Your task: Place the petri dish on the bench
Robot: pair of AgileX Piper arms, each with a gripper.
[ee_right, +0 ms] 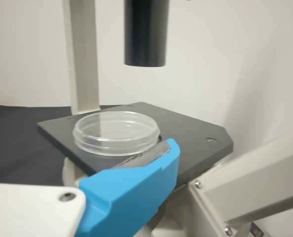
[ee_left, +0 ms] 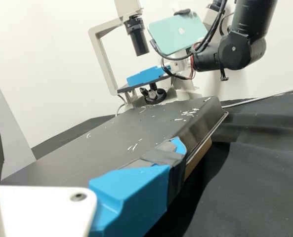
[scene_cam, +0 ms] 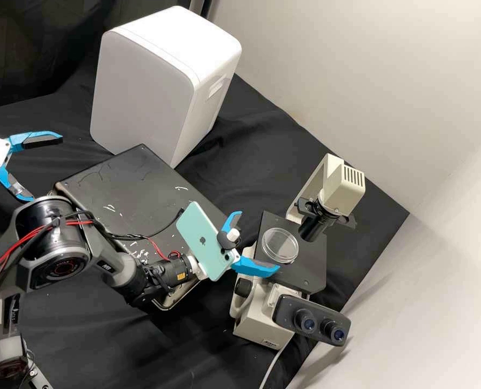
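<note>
The clear petri dish [scene_cam: 280, 246] [ee_right: 116, 131] rests on the black stage [scene_cam: 311, 265] [ee_right: 195, 133] of a beige microscope, under its dark lens tube [ee_right: 145, 32]. My right gripper [scene_cam: 258, 240] is open at the stage's near-left edge, just short of the dish. One blue finger [ee_right: 136, 182] lies low against the stage edge in front of the dish, and nothing is between the fingers. At the far left of the bench, my left gripper [scene_cam: 45, 167] [ee_left: 82, 148] is open and empty above the black cloth, well away from the dish.
The microscope [scene_cam: 294, 302] stands at the front right, with its eyepieces toward the bench edge. A flat dark scratched slab [scene_cam: 127, 189] [ee_left: 136, 133] lies mid-bench, with a tall white box [scene_cam: 165, 81] behind it. A mint phone [scene_cam: 202, 240] is mounted on the right wrist. Black cloth covers the bench.
</note>
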